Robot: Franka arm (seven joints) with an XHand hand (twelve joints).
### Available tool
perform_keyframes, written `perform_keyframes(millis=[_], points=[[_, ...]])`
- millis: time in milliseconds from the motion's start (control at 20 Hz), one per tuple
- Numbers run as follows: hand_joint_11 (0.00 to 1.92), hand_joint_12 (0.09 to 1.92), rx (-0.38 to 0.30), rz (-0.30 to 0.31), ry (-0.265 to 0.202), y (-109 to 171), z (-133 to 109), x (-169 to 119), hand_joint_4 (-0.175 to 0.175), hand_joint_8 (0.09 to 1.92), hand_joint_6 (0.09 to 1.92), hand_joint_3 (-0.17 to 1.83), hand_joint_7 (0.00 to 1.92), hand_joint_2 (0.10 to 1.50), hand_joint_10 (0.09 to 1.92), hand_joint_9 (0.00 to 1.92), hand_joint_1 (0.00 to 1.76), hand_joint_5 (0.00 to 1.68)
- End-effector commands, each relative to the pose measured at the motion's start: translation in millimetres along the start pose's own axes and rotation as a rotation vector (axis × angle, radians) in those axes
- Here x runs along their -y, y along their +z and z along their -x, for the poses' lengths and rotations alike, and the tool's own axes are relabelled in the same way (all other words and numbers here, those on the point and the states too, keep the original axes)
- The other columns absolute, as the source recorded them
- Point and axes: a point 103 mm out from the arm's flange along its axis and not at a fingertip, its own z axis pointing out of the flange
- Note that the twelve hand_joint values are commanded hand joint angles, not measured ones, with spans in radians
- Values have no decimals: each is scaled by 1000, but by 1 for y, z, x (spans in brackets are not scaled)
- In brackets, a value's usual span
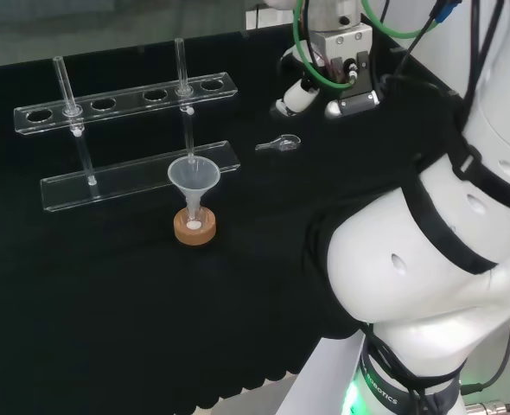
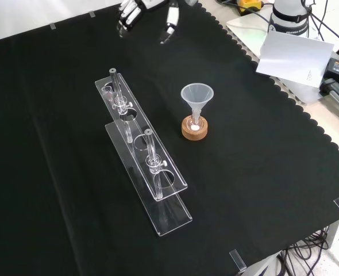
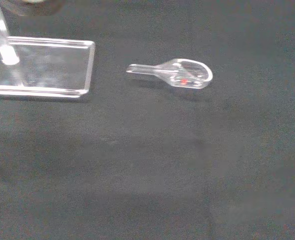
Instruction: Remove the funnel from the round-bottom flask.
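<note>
A clear plastic funnel (image 1: 194,175) stands upright with its stem in the neck of a small round-bottom flask (image 1: 194,212). The flask rests on a cork ring (image 1: 194,229) in the middle of the black cloth. In the front view the funnel (image 2: 197,95) rises above the cork ring (image 2: 194,128). The hand (image 1: 300,93) hangs well away from the funnel, to the right and farther back in the head view. From the front, the hand (image 2: 136,8) sits at the top edge with its fingers relaxed and apart, holding nothing.
A clear two-tier test tube rack (image 1: 125,99) with two glass tubes stands behind the funnel in the head view, and left of it in the front view (image 2: 141,149). A small clear scoop (image 1: 278,143) lies below the hand, also close in the wrist view (image 3: 180,75).
</note>
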Motion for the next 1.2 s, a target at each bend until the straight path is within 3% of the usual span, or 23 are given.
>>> perform_keyframes(millis=[50,200,350,550,900,1200], points=[[286,1464,14,-100,-37,-4,-64,45,-30,669,87,365,145,669,655,402,561,282],[258,1488,20,-105,-60,-5,-83,54,-32,683,87,325,101,672,693,337,536,245],[226,1515,5,-157,-84,-4,-102,61,-30,685,87,285,44,672,735,252,494,205],[175,1541,18,-150,-116,-3,-125,68,-26,592,87,223,2,680,789,142,446,138],[165,1554,59,-153,-165,4,-156,71,-24,568,87,197,0,691,810,121,488,129],[175,1554,102,-172,-190,14,-168,64,-21,560,87,191,0,700,813,119,560,130]])
